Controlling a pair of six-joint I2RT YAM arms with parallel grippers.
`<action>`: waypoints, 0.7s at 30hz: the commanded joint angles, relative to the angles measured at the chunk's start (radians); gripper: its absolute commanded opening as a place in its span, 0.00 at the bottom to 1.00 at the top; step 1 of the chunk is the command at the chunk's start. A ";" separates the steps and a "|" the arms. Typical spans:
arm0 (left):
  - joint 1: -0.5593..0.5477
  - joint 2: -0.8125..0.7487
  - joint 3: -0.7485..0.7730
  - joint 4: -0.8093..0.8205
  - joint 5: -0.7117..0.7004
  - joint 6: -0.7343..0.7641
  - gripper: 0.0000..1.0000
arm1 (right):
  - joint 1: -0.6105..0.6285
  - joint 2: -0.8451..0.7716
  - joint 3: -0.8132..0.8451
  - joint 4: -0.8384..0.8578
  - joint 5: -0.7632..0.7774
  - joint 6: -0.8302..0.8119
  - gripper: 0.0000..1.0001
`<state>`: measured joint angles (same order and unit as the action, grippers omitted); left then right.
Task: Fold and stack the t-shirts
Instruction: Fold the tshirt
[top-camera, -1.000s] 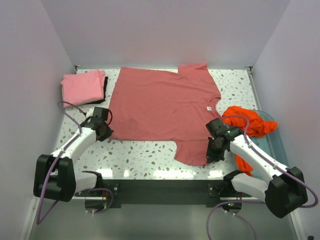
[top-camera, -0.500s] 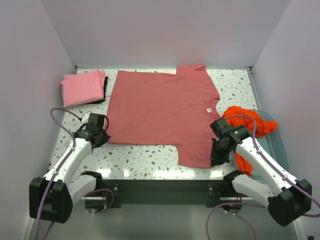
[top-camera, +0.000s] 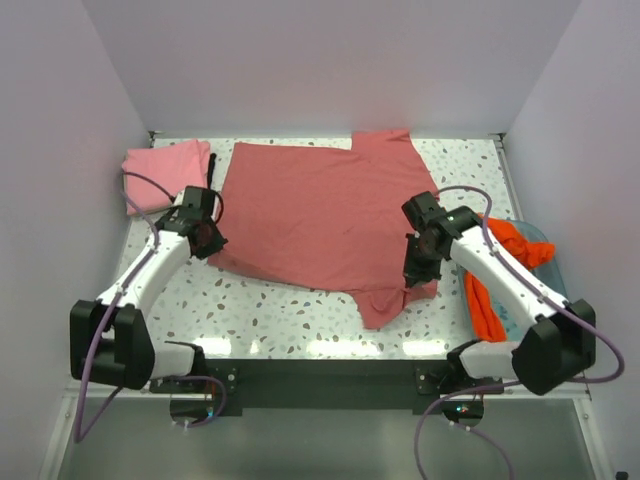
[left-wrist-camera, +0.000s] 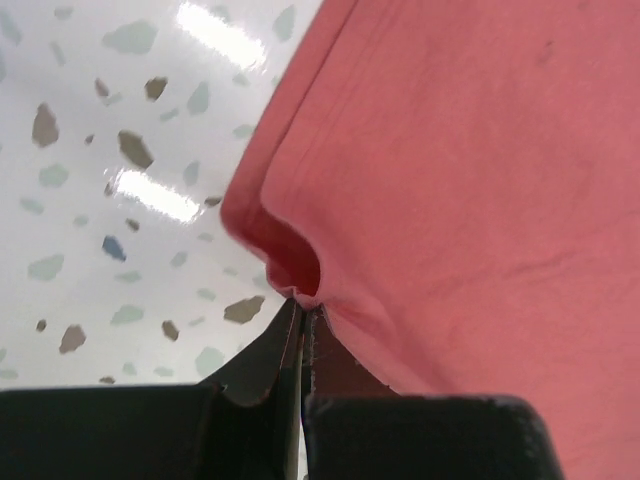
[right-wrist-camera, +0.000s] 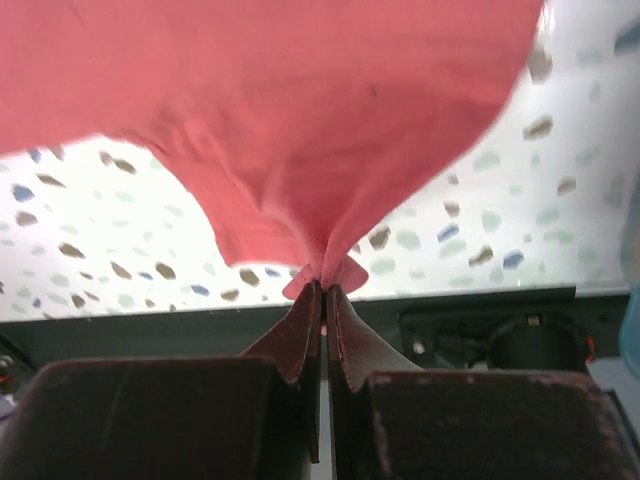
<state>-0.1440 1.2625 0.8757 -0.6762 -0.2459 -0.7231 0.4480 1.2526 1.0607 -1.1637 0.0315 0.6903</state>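
The dusty rose-red t-shirt (top-camera: 320, 215) lies spread on the speckled table, its near edge lifted. My left gripper (top-camera: 207, 240) is shut on its near left corner, seen pinched in the left wrist view (left-wrist-camera: 305, 296). My right gripper (top-camera: 418, 270) is shut on its near right edge, which hangs bunched from the jaws in the right wrist view (right-wrist-camera: 325, 283). The lighter pink t-shirt (top-camera: 160, 172) lies folded at the far left. The bright orange t-shirt (top-camera: 500, 262) is crumpled at the right, draped over the pale blue tray (top-camera: 548, 275).
A dark item (top-camera: 211, 168) peeks out beside the folded pink shirt. White walls close the table at the back and both sides. The black base rail (top-camera: 320, 372) runs along the near edge.
Both grippers have lifted and moved away from the near edge, carrying the rose-red shirt's near edge up and back. The near sleeve has slid with it.
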 joint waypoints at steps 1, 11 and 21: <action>0.011 0.081 0.109 0.064 0.033 0.086 0.00 | -0.029 0.117 0.115 0.131 0.051 -0.070 0.00; 0.030 0.351 0.334 0.115 0.062 0.151 0.00 | -0.180 0.518 0.494 0.257 0.013 -0.216 0.00; 0.113 0.478 0.465 0.132 0.085 0.192 0.00 | -0.221 0.835 0.941 0.153 0.018 -0.313 0.00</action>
<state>-0.0589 1.7206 1.2881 -0.5900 -0.1818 -0.5770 0.2379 2.0621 1.9125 -0.9634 0.0505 0.4286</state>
